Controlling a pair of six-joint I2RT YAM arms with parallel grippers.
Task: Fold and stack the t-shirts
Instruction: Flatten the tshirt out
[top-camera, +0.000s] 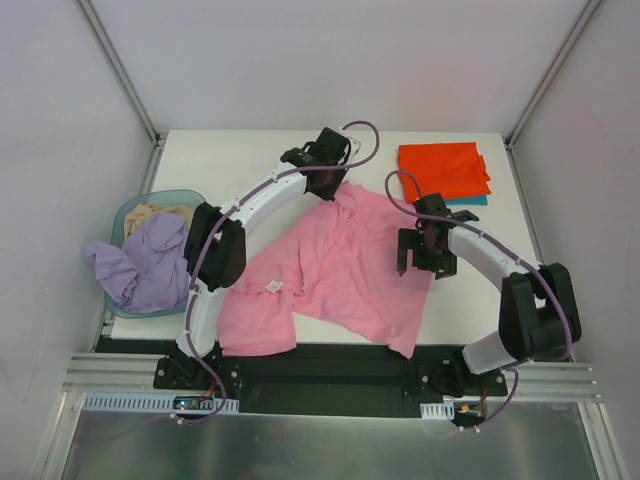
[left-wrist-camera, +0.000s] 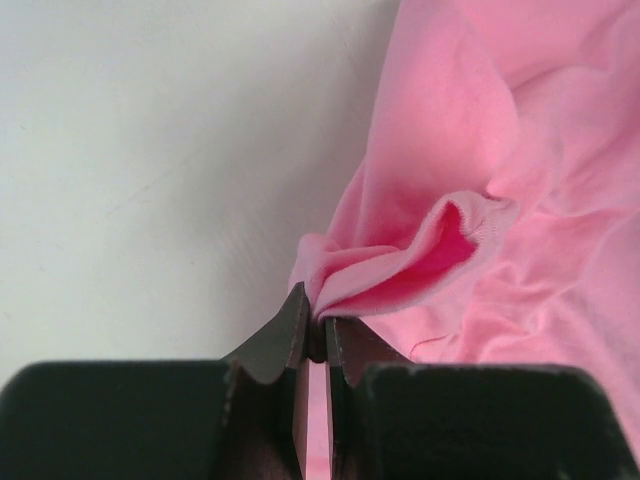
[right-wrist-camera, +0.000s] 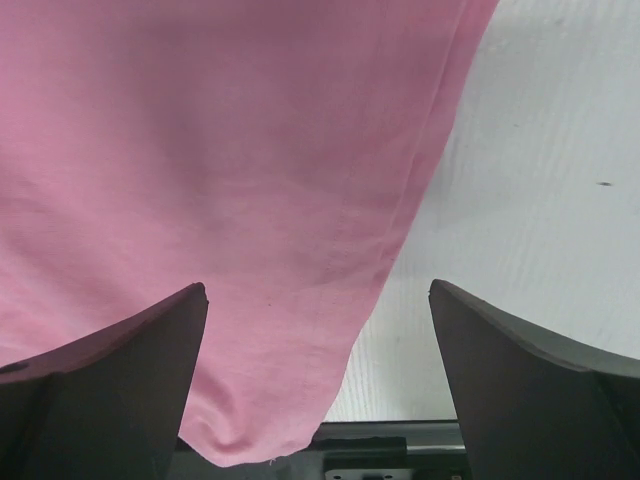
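Note:
A bright pink t-shirt (top-camera: 330, 265) lies spread and rumpled across the middle of the table. My left gripper (top-camera: 338, 183) is at its far edge, shut on a bunched fold of the pink cloth (left-wrist-camera: 400, 270), which the left wrist view shows pinched between the jaws (left-wrist-camera: 315, 325). Over the shirt's right side, my right gripper (top-camera: 422, 268) stands open. In the right wrist view its fingers (right-wrist-camera: 318, 290) straddle the pink hem (right-wrist-camera: 220, 150) without touching it. An orange-red t-shirt (top-camera: 443, 168) lies folded at the back right on a teal one (top-camera: 470, 200). A lavender t-shirt (top-camera: 150, 262) hangs over the basket.
A round light-blue basket (top-camera: 150, 203) stands at the left edge with a beige cloth (top-camera: 165, 213) inside. The white table (top-camera: 250, 160) is walled at the back and sides. The pink shirt's lower corner hangs over the near edge by the black rail (right-wrist-camera: 400, 445).

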